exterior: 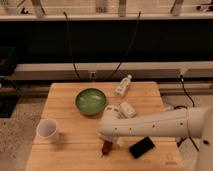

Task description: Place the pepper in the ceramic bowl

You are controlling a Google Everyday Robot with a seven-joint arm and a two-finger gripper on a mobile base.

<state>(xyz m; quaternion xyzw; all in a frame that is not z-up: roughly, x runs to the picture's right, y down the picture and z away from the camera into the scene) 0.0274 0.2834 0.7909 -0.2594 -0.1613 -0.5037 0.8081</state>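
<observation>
Camera view:
Gripper: it is lowered at the front of the wooden table, its wrist hiding the fingers; whether they are released or clenched cannot be told.
Pepper: its dark red-brown body is seen directly below the fingers, lying on the wood and partly covered.
Ceramic bowl: it is set beyond the fingers and slightly left, well apart, with nothing seen inside.
Phone: it is laid just right of the fingers.
White cup: it is stood far left of the fingers.
Step in hand: the pepper is judged to be under grasp.
Advice: the closure is best centred across the pepper's thicker part and confirmed before any lift, and the phone is to be left untouched.
</observation>
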